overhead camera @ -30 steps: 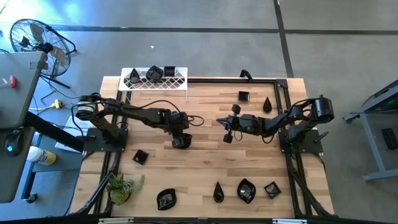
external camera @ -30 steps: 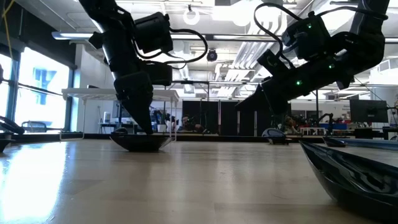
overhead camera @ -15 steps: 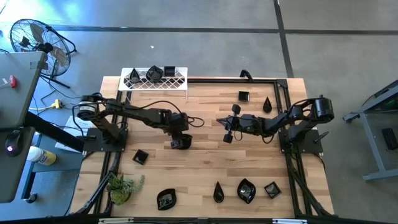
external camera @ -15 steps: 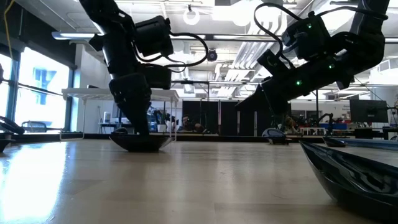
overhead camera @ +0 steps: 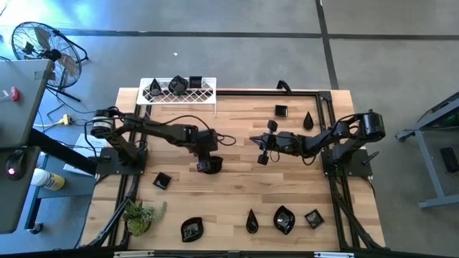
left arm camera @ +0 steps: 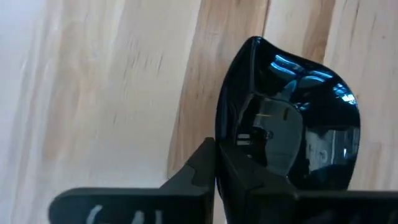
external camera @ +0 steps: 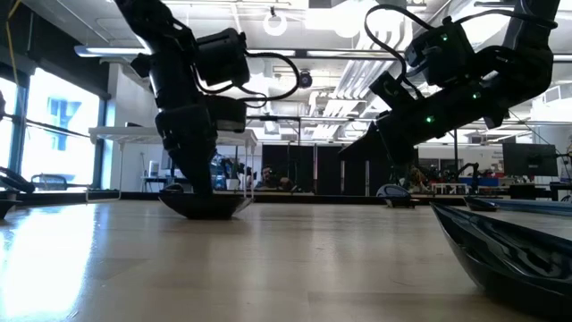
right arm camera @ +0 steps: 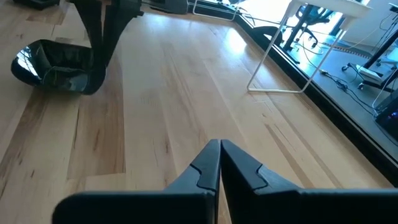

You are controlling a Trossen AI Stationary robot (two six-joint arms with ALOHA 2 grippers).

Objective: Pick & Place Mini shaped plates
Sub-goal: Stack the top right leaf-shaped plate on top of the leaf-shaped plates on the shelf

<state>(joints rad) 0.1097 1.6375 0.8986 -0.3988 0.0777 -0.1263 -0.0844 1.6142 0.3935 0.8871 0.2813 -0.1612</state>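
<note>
The glossy black plate [overhead camera: 209, 165] sits on the wooden table [overhead camera: 237, 186] left of centre, and the left gripper [overhead camera: 208, 163] stands directly over it, fingers clenched on the plate's rim. In the left wrist view the 2 dark fingers [left arm camera: 211, 168] meet at the plate's edge [left arm camera: 292, 137], one side of the rim pinched between them. In the low view the plate [external camera: 204, 205] lies flat on the wood with the left gripper [external camera: 198, 174] coming straight down into it.

1 second ago these jaws stood apart around the plate; they have closed since. The plate has not moved on the table.

The right gripper [overhead camera: 262, 149] hangs above the table's middle, well apart from the plate, its fingers [right arm camera: 219, 163] pressed together on nothing, just as before.

Other mini plates lie scattered: 1 square plate [overhead camera: 162, 180] near the left arm's base, 4 plates [overhead camera: 283, 219] along the near edge, 2 plates [overhead camera: 281, 111] at the far right, and 3 on the white rack [overhead camera: 179, 91] at the far left corner. A green plant [overhead camera: 140, 215] sits at the near left.

The gripper covers most of the held plate in the high view, so its shape is hard to read there. In the low view a large dark plate [external camera: 509, 246] at the right is cut off by the frame.
</note>
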